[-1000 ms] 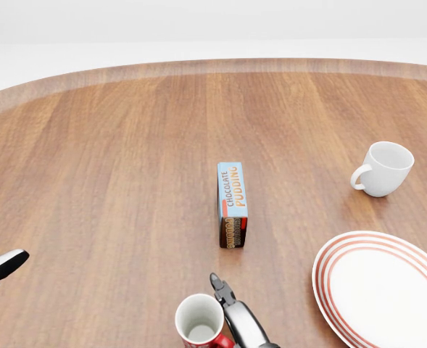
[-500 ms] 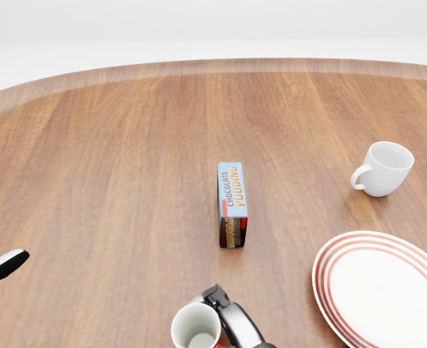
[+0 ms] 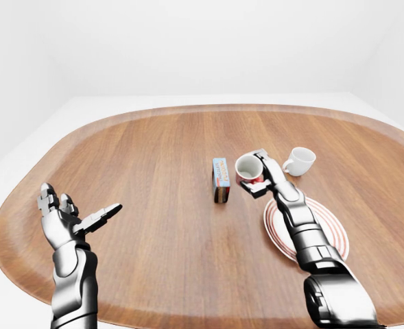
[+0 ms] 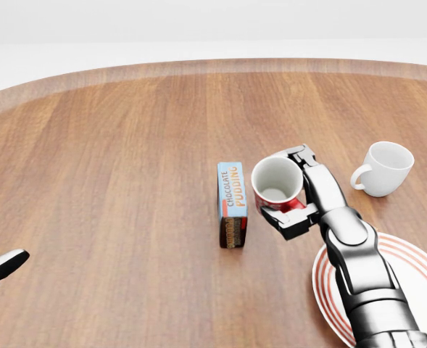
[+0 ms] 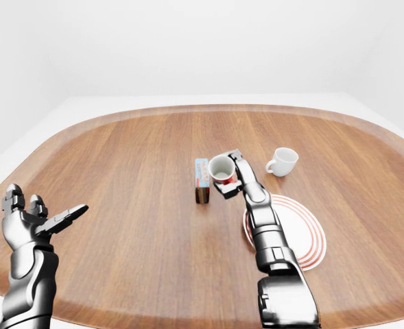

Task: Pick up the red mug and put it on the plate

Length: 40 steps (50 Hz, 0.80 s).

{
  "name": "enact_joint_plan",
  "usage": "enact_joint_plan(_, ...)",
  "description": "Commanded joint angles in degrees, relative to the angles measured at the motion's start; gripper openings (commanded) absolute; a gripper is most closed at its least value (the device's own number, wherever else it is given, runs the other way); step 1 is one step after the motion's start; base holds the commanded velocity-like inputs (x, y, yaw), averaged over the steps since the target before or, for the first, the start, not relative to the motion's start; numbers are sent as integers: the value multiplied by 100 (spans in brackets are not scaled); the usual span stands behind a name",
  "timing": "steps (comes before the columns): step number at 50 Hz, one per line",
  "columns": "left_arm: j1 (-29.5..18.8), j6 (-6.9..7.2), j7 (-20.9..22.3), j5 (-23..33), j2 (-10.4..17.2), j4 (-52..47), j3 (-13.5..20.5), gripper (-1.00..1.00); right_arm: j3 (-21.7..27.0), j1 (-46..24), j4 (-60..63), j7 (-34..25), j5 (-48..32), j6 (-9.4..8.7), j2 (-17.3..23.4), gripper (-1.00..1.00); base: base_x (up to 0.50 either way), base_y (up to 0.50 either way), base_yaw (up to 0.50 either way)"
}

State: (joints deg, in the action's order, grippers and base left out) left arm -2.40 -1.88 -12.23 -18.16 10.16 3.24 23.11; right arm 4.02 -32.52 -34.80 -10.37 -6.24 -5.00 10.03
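Gripping the red mug [image 4: 277,183], the right hand [image 4: 294,190] reaches out beside the pudding box [image 4: 232,204]; left hand [image 3: 68,219] spread wide

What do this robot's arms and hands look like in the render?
Both arms are glossy silver-grey metal in rounded segments with dark joint gaps. The left hand and right hand each have slender, jointed, humanlike fingers, dark toward the tips. No cables, markings or sleeves show.

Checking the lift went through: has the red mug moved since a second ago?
Yes. In the head view the red mug, held in the right hand, has gone up and right, now beside the pudding box.
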Motion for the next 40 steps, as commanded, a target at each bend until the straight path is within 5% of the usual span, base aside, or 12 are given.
enact_joint_plan(1, -4, 40, -26, 0, 10, -34, 2, 100, 637, -1740, -3082, 282, 346, 0, 1385, -100, 0, 0, 0)
enact_joint_plan(8, 5, 58, -17, -23, 18, -50, 23, 100, 916, -1191, -3728, 312, 671, 26, 1882, -100, 0, 0, 0)
enact_joint_plan(21, -4, -31, 14, -38, 19, 42, 25, 100, 1207, -632, -3950, 388, 1259, 0, 2216, -100, 0, 0, 0)
enact_joint_plan(30, 12, -29, 4, -38, 11, 21, 31, 100, 1310, -127, -4109, 139, 1488, 232, 2230, -100, 0, 0, 0)
enact_joint_plan(40, 26, -19, 8, -49, 9, -1, 47, 100, 1372, 79, -4196, 174, 1576, 271, 2154, -100, 0, 0, 0)
